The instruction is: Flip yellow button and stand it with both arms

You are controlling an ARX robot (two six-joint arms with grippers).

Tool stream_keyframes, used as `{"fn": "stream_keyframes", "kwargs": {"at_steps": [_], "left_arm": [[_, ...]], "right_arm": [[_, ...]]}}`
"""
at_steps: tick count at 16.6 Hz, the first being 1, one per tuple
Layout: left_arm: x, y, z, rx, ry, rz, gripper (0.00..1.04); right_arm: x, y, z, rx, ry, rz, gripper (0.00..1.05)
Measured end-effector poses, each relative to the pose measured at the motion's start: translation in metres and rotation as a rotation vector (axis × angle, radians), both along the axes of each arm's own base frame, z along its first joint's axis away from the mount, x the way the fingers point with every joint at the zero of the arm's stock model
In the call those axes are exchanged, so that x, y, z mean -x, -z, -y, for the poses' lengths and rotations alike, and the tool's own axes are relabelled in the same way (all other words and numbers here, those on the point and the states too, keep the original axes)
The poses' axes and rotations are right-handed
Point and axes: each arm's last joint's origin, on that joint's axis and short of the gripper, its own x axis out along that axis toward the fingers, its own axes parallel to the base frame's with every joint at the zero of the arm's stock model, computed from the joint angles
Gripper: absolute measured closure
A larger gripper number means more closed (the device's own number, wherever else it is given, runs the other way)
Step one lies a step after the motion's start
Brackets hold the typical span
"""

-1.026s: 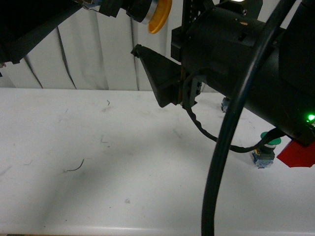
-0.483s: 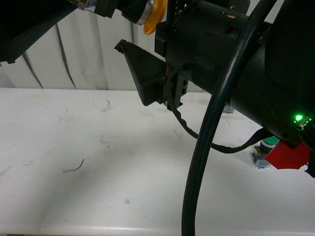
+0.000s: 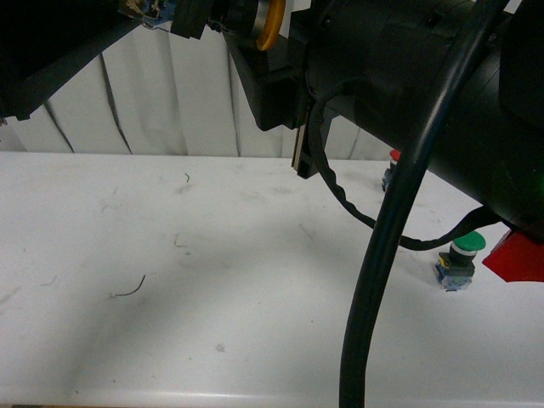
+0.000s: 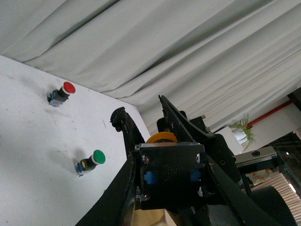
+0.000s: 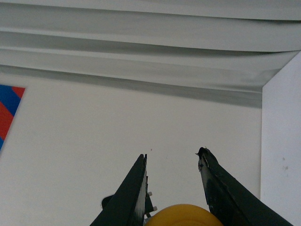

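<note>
High above the far edge of the desk [image 3: 170, 323], the left gripper [image 4: 140, 108] is clamped on the blue-black base of the yellow button [image 3: 273, 24], leaving the cap turned toward the right gripper [image 5: 172, 153], which has closed in with its 2 fingers against the sides of that cap. Held this way, I judge, so the second arm can take it for the flip, well clear of the surface. The green-capped button [image 3: 466, 248] stands toward the right edge, the red-capped button [image 3: 393, 155] by the far edge
</note>
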Motion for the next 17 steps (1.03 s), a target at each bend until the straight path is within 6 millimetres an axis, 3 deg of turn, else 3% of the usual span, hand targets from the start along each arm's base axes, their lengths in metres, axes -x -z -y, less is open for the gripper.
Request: {"fn": "stream_keyframes", "kwargs": {"at_steps": [4, 5, 11, 15, 17], "left_arm": [[0.0, 0.001, 0.0, 0.0, 0.004, -0.004, 0.71], [0.0, 0.0, 0.0, 0.003, 0.004, -0.006, 0.66], [0.002, -0.004, -0.011, -0.036, -0.086, -0.003, 0.08], [0.023, -0.015, -0.042, -0.142, -0.304, -0.028, 0.07], [0.04, -0.018, -0.056, -0.282, -0.448, -0.028, 0.07]], "right_arm": [[0.001, 0.002, 0.001, -0.002, -0.001, -0.01, 0.72], [0.0, 0.002, 0.002, -0.002, 0.002, -0.01, 0.72], [-0.003, 0.009, 0.01, 0.03, 0.031, -0.024, 0.72], [-0.01, 0.012, 0.019, 0.037, 0.049, -0.028, 0.72], [-0.015, 0.016, 0.023, 0.044, 0.061, -0.041, 0.72]]}}
